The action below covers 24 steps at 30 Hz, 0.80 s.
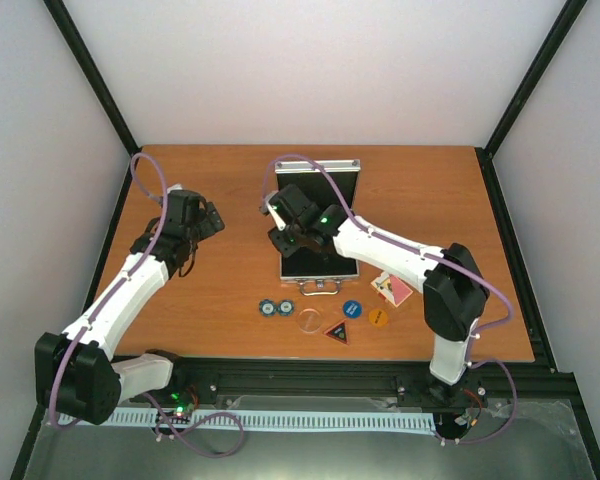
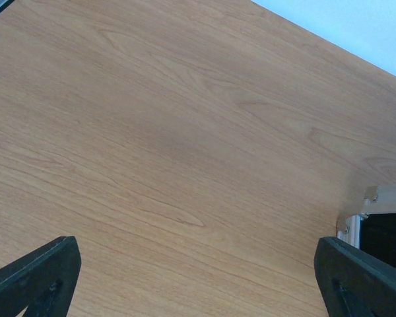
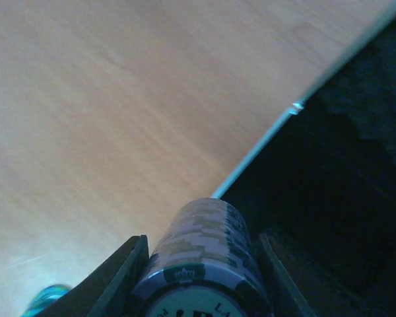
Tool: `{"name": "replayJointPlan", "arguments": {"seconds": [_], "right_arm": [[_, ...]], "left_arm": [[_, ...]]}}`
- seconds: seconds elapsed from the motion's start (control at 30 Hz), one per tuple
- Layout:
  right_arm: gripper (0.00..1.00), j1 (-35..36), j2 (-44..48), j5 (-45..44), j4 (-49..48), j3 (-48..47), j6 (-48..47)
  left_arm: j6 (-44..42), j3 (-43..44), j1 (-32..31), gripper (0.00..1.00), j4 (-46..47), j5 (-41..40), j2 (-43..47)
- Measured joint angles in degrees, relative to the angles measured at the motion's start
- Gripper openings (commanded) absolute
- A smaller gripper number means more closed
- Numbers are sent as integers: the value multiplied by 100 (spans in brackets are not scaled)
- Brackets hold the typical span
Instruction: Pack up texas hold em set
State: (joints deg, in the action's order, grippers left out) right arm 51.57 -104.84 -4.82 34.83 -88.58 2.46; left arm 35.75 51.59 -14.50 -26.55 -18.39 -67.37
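Right gripper (image 3: 201, 238) is clamped on a single stack of poker chips (image 3: 206, 271), camouflage-patterned on their edges. How many chips are in the stack cannot be counted. It hangs over the left edge of the case (image 1: 320, 262). The one case lies open mid-table, black lining showing, with its lid standing at the far side and its handle toward the near side.

On the table (image 1: 210, 310), near of the handle, lie two loose blue-and-white chips (image 1: 271, 308) side by side. To their right is one clear disc (image 1: 308, 321), then one triangular button (image 1: 338, 333), one blue round button (image 1: 352, 309) and one orange round button (image 1: 378, 317). One red-backed card deck (image 1: 393, 290) lies right of the case.

Left gripper (image 2: 195, 247) hovers over bare wood left of the case, its jaws spread wide and holding nothing.
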Motion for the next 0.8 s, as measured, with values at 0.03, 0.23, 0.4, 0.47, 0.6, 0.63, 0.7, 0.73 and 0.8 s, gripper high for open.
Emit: {"name": "replayJointPlan", "arguments": {"seconds": [0.03, 0.23, 0.4, 0.47, 0.6, 0.63, 0.7, 0.73, 0.8], "right_arm": [[3, -70, -2, -98, -125, 72, -2], [3, -415, -31, -514, -1005, 758, -7], [3, -612, -28, -577, -1928, 1360, 9], [3, -647, -31, -575, -2273, 1521, 15], [3, -649, -31, -570, -2889, 1692, 31], [3, -649, -35, -570, -3036, 1716, 37], [3, -649, -66, -573, -3303, 1740, 44], [3, -649, -96, -577, -3414, 1740, 52], [3, -649, -199, -603, -3661, 1740, 81]], "left_arm": [[0, -9, 0, 100, 2, 9, 0], [-2, -24, 0, 100, 26, 61, 0], [2, -46, 0, 100, 127, 96, 0], [2, -74, 0, 100, 157, 118, -2], [4, -133, 0, 100, 203, 177, -9], [4, -133, 0, 100, 214, 190, -20], [4, -133, 0, 100, 225, 205, -37], [4, -133, 0, 100, 229, 210, -39], [4, -133, 0, 100, 234, 212, -44]]}}
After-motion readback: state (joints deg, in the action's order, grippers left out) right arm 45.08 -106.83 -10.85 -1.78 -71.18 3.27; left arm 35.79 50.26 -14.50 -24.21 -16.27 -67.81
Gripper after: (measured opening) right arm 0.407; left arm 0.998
